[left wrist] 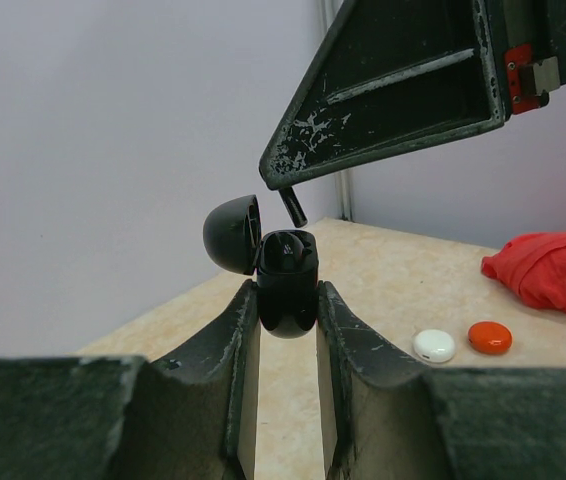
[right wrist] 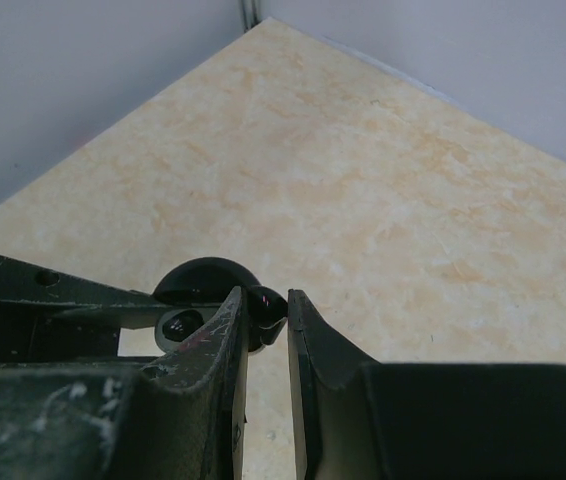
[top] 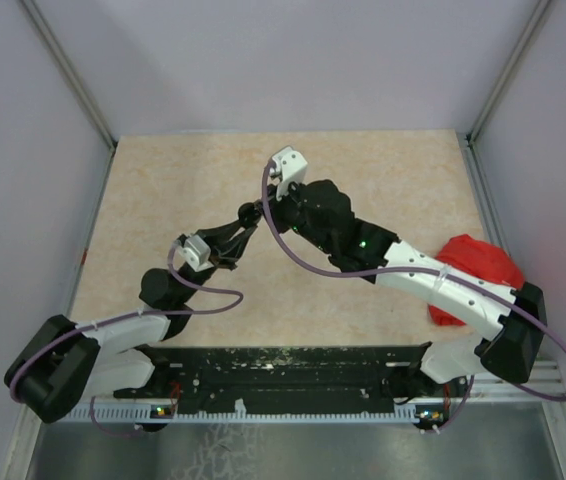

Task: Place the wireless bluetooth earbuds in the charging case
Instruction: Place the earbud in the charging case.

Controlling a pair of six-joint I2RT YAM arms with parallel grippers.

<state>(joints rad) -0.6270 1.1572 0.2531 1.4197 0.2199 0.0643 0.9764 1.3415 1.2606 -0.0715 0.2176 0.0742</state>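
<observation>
The black charging case (left wrist: 286, 300) stands upright between the fingertips of my left gripper (left wrist: 288, 290), which is shut on it. Its lid (left wrist: 231, 234) is swung open to the left. Just above the open case hangs a black earbud (left wrist: 293, 208), stem pointing down, pinched in my right gripper (left wrist: 285, 186). From the right wrist, the earbud (right wrist: 269, 308) sits between the shut fingers of the right gripper (right wrist: 266, 300), with the case's lid (right wrist: 201, 278) and one socket (right wrist: 178, 323) just to its left. From above, the left gripper (top: 241, 230) and right gripper (top: 262, 213) meet over mid-table.
A small white round case (left wrist: 434, 345) and an orange one (left wrist: 489, 337) lie on the beige table (top: 383, 180) to the right. A red cloth lump (top: 478, 265) sits at the right edge. Grey walls enclose the table.
</observation>
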